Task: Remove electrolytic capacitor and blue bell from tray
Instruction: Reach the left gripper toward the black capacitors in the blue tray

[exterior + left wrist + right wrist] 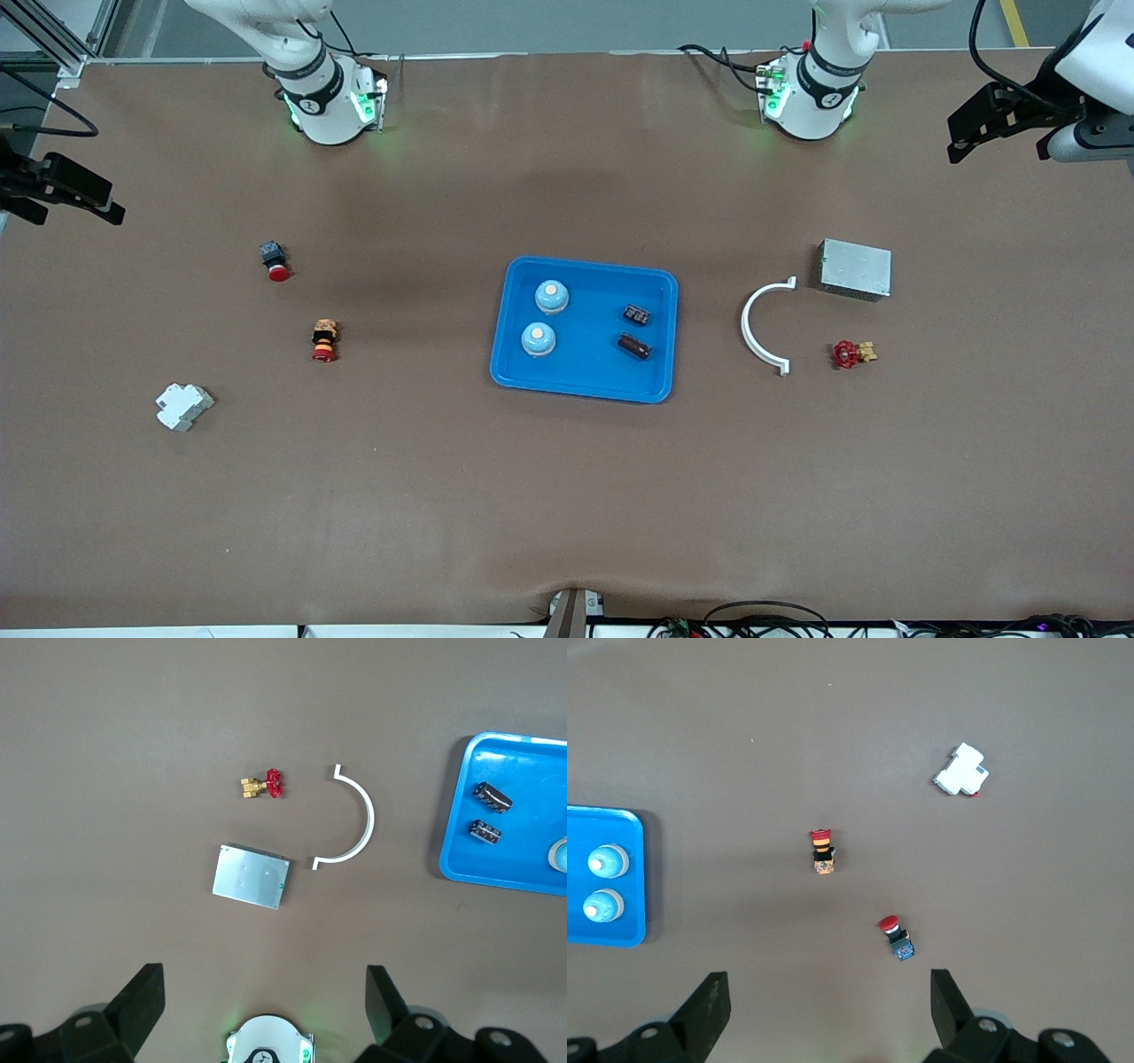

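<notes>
Inside the bright blue shallow plastic tray (pixel 586 386) at mid-table I see two dark cylindrical capacitors (pixel 633 346) beside two pale blue dome bells (pixel 538 338), while my left gripper (pixel 266 992) and right gripper (pixel 830 997) wait high, jaws apart, so I risk grabbing the wrong twin.

- A robotics lab or test workshop, not a home.
- Two white robot arm bases (pixel 323 97) (pixel 811 93) with green lights stand bolted along one edge of a wide table (pixel 567 496) under a plain brown cover.
- Loose cables (pixel 762 611) trail at the table's edge nearest the front camera.
- Aluminium framing (pixel 53 40) shows at a corner.
- Small industrial parts lie scattered, among them a red valve (pixel 852 354) and a grey metal box (pixel 854 269).
</notes>
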Robot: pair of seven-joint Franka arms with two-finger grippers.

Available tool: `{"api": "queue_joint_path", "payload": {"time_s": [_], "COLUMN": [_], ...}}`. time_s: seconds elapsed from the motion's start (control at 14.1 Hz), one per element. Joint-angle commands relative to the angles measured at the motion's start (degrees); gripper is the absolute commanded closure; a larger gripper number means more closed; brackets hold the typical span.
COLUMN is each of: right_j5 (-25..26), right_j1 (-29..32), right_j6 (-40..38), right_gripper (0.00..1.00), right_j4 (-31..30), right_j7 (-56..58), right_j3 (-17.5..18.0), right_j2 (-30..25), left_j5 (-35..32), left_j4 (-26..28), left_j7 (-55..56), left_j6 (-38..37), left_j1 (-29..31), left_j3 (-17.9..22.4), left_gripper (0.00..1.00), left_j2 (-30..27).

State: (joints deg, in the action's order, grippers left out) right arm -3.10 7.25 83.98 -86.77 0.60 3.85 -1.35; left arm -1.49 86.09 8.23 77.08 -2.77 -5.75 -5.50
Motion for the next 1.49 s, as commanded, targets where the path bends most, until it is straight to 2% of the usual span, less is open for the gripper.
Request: {"api": "queue_joint_path", "payload": {"time_s": [0.0, 0.28, 0.42, 0.57, 0.78, 0.99, 1.42], "right_j5": [0.46, 1.43, 1.43, 1.43, 1.34, 1.43, 1.61], "right_j1": [-0.13, -0.83, -0.74, -0.74, -0.74, -0.74, -0.74], "right_j6": [0.40, 0.40, 0.40, 0.31, 0.40, 0.40, 0.14], "right_gripper": [0.00, 0.00, 0.00, 0.00, 0.00, 0.00, 0.00], "right_j4": [-1.12, -1.12, -1.12, -1.12, -1.03, -0.59, -0.42], "right_j7": [0.10, 0.89, 1.25, 1.16, 1.07, 1.25, 1.34], "right_j3": [0.28, 0.28, 0.20, 0.20, 0.20, 0.20, 0.20], "right_j2": [-1.28, -1.28, -1.28, -1.28, -1.28, -1.20, -1.11], "left_j5": [0.26, -0.27, -0.18, 0.00, 0.35, 0.87, 3.34], "left_j4": [-1.02, -1.02, -0.67, 1.17, 4.86, 9.60, 17.34], "left_j7": [-0.76, -0.49, -0.93, -0.58, 0.47, 6.68, 21.64], "left_j6": [-1.06, -1.06, -1.23, -0.71, 4.02, 8.68, 21.16], "left_j1": [0.22, 0.04, 0.57, 0.13, -0.13, -0.39, -0.48], "left_j3": [-0.05, -0.05, -0.13, -0.13, -0.31, -2.41, -10.40], "left_gripper": [0.00, 0.00, 0.00, 0.00, 0.00, 0.00, 0.00], "left_j2": [-0.12, 0.32, 2.24, 2.86, 3.83, 4.44, 9.71]}}
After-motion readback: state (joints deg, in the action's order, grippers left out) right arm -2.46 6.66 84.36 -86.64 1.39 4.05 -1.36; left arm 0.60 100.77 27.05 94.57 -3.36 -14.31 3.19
